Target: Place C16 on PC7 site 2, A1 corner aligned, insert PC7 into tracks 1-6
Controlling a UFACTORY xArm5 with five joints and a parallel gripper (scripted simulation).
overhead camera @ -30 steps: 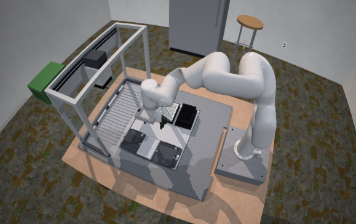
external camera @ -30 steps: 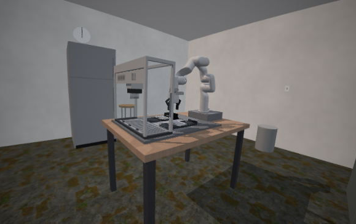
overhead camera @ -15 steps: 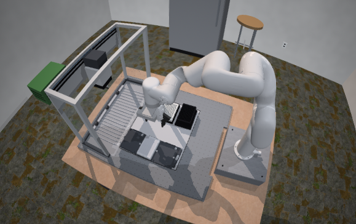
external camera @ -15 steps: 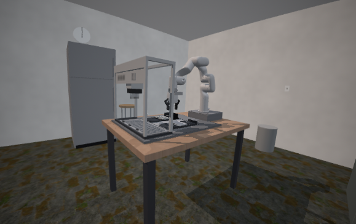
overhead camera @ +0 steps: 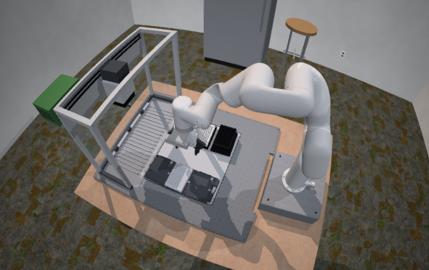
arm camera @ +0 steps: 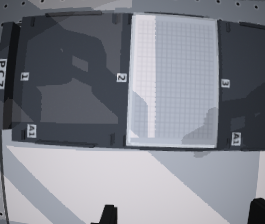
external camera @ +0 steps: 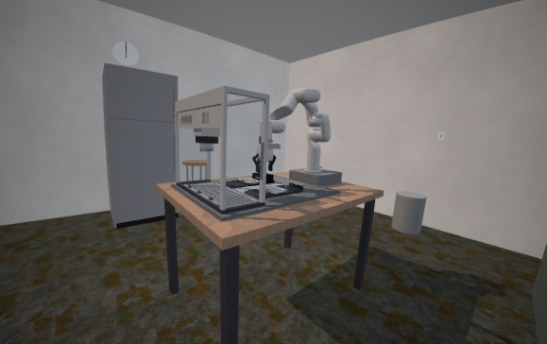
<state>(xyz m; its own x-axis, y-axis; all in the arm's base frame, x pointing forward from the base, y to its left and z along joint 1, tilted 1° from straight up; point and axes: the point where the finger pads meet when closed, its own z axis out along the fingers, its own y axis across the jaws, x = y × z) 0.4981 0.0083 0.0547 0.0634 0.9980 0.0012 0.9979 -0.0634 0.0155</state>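
The carrier PC7 (overhead camera: 202, 185) (arm camera: 78, 107) lies on the apron (overhead camera: 197, 159) (arm camera: 58, 175) in front of the rails (overhead camera: 138, 142), outside the tracks. Its handle (arm camera: 4, 75) is at the end away from the rails. A pale plate, C16 by its place and look, (overhead camera: 178, 178) (arm camera: 175, 85) lies on site 2 and covers that site's A1 mark. Its labels are not legible. Sites 1 and 3 are bare. My gripper (overhead camera: 187, 151) (external camera: 264, 168) (arm camera: 187, 212) is open and empty above the apron, beside the carrier. White C15 (overhead camera: 207, 134) and black C51 (overhead camera: 225, 139) stand in their nests.
The instrument's frame (overhead camera: 176, 63) (external camera: 223, 156) stands around the rails, with posts at its corners. A dark pipetting head (overhead camera: 115, 71) (external camera: 206, 140) hangs inside it. The arm hides S3's place in the top view. No lit lamp can be made out.
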